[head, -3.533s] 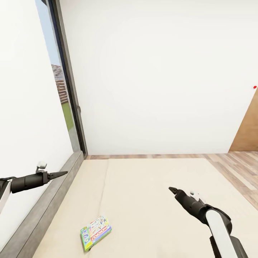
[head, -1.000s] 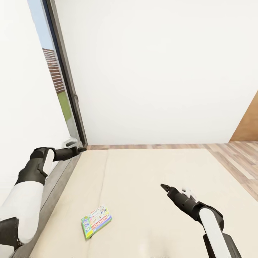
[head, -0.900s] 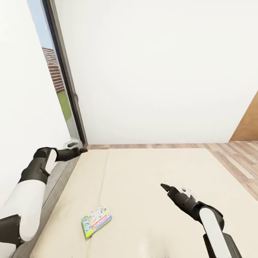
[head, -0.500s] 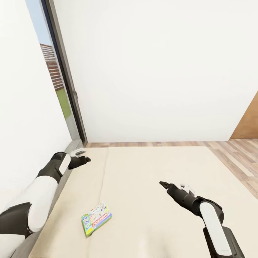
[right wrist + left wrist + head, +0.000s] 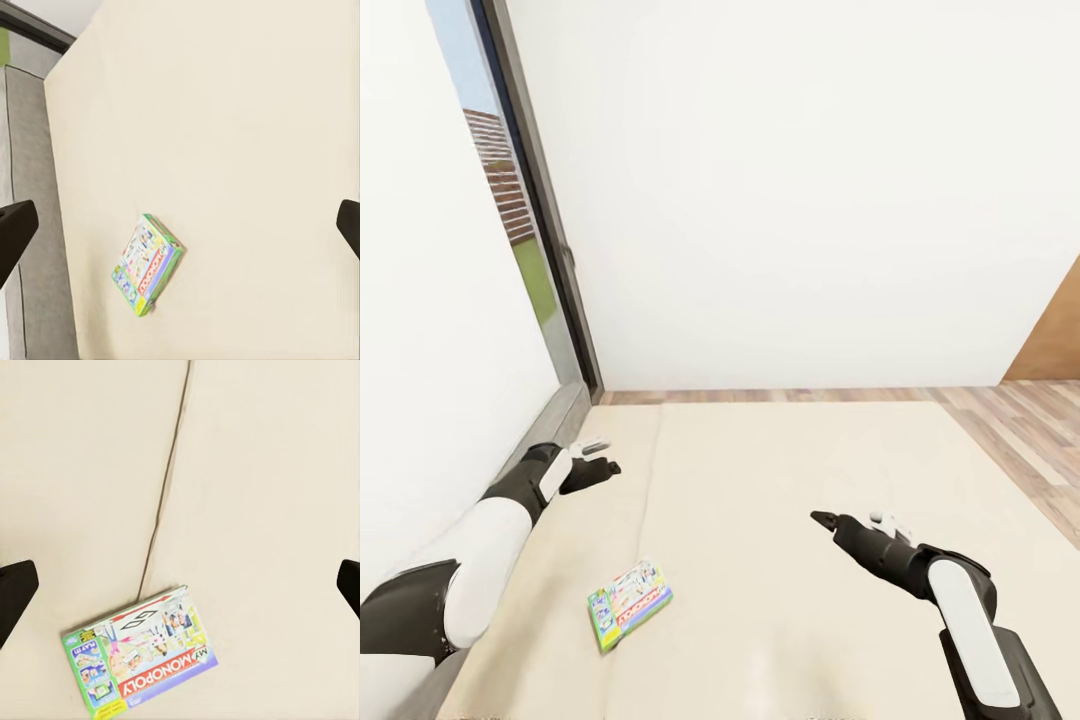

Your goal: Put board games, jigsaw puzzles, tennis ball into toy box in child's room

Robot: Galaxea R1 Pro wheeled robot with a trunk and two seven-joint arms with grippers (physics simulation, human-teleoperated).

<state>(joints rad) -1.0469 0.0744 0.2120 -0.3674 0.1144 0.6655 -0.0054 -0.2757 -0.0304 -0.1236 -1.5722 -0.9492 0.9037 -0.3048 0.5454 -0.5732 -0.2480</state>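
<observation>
On the bed (image 5: 810,560), the green-edged board game (image 5: 628,604) is lying flat near the grey frame edge (image 5: 550,420), touched by neither arm. Over the last seconds the left gripper (image 5: 607,467) has been swinging in from the frame side and lowering toward the mattress, fingers spread wide in its wrist view. The right gripper (image 5: 822,519) is hovering well apart from the box, fingers likewise spread. This suggests a left-arm pickup is being prepared; no toy is yet being carried.
</observation>
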